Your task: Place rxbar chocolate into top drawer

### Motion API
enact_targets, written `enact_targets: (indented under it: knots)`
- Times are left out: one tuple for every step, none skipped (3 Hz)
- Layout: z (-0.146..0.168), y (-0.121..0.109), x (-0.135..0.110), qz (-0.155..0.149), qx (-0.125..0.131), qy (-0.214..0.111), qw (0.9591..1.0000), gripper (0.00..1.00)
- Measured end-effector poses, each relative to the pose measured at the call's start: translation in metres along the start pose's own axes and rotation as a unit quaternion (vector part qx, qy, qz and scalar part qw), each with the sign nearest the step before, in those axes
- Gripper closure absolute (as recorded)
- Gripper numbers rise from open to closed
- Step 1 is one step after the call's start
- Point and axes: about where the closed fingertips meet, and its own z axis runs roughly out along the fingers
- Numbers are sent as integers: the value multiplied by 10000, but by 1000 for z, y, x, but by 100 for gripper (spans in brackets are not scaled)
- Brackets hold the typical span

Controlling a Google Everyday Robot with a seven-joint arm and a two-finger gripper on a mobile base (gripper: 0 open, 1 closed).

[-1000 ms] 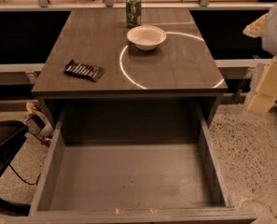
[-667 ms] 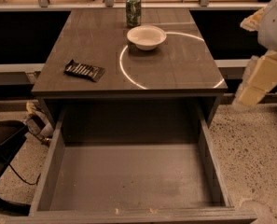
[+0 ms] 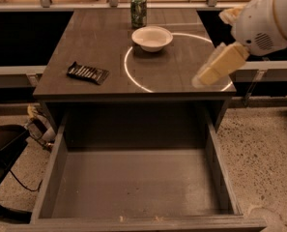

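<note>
The arm comes in from the upper right and is cut off by the edge of the view, so only its white rounded housing and the pale end effector (image 3: 204,76) are visible. The end effector hangs over the near right corner of the counter (image 3: 99,42), and I cannot tell if it is spread or pressed together. The rxbar chocolate (image 3: 88,73) lies flat on the near left part of the counter, well apart from the end effector. Its black wrapper carries pale stripes of lettering, too small to read. The green can (image 3: 138,10) stands at the far edge, its label also not readable, and the white bowl (image 3: 152,37) sits just in front of it. The top drawer (image 3: 133,187) is pulled out below the counter with its flat bottom in view, and its front edge is partly cut off by the lower border.
</note>
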Motion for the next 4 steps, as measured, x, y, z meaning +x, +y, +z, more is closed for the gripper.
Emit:
enact_targets:
  knots:
    - [32, -22, -42, 56, 153, -1273, 9917, 0]
    - [51, -45, -90, 157, 479, -2347, 9708, 0]
    - [51, -44, -90, 154, 468, -2340, 9710, 0]
    - [102, -34, -116, -57, 193, -2428, 9699, 0]
